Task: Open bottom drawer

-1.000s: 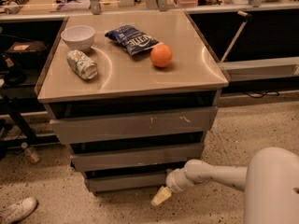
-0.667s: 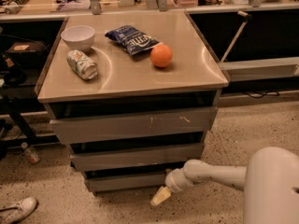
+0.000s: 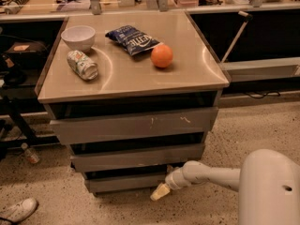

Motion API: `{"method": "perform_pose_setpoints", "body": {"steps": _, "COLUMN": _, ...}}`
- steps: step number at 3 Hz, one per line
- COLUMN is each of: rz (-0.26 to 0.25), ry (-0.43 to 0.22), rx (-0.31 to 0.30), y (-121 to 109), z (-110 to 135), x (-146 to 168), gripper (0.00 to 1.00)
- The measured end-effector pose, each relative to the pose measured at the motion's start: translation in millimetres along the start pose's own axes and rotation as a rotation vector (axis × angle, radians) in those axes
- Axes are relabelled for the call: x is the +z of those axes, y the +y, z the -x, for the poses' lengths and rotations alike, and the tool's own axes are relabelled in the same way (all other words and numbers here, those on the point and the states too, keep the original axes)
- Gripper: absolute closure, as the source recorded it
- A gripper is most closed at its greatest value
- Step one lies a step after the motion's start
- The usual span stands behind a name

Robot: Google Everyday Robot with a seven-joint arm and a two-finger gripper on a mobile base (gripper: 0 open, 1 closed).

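Grey sheet metal, three slanted fronts stacked: the bottom drawer [image 3: 124, 182], narrowest and plain, sits lowest, near the speckled floor. The cream-tipped gripper [image 3: 160, 191] hangs just beside its right end; spread wide open. A round orange [image 3: 161, 56] rests on the smooth surface [image 3: 192, 69].

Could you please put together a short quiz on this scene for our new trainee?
1. True or false: the gripper rests beside the orange.
2. What lies between the bowl and the orange? A) can B) chip bag C) shoe
3. Which drawer is the gripper nearest?
Key: 1 false, it hangs low near the floor; 2 B; 3 the bottom drawer, at its right end.
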State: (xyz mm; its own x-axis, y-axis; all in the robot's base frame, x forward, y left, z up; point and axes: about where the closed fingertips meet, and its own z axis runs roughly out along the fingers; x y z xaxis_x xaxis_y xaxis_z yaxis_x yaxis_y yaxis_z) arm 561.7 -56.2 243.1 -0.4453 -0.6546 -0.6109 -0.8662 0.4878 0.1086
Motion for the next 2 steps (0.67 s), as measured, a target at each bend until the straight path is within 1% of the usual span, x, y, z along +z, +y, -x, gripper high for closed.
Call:
{"method": "perform_pose_setpoints", "body": {"steps": 1, "rz": -0.028, "ry": -0.001, "rx": -0.007, "y": -11.0, "z": -1.7, "x": 6.5, "gripper": 0.00}}
{"method": "perform_pose_setpoints", "body": {"steps": 2, "rz": -0.019, "ry": 0.027, "rx": -0.015, "y": -11.8, "z": -10.4, "x": 19.7, "gripper": 0.00}}
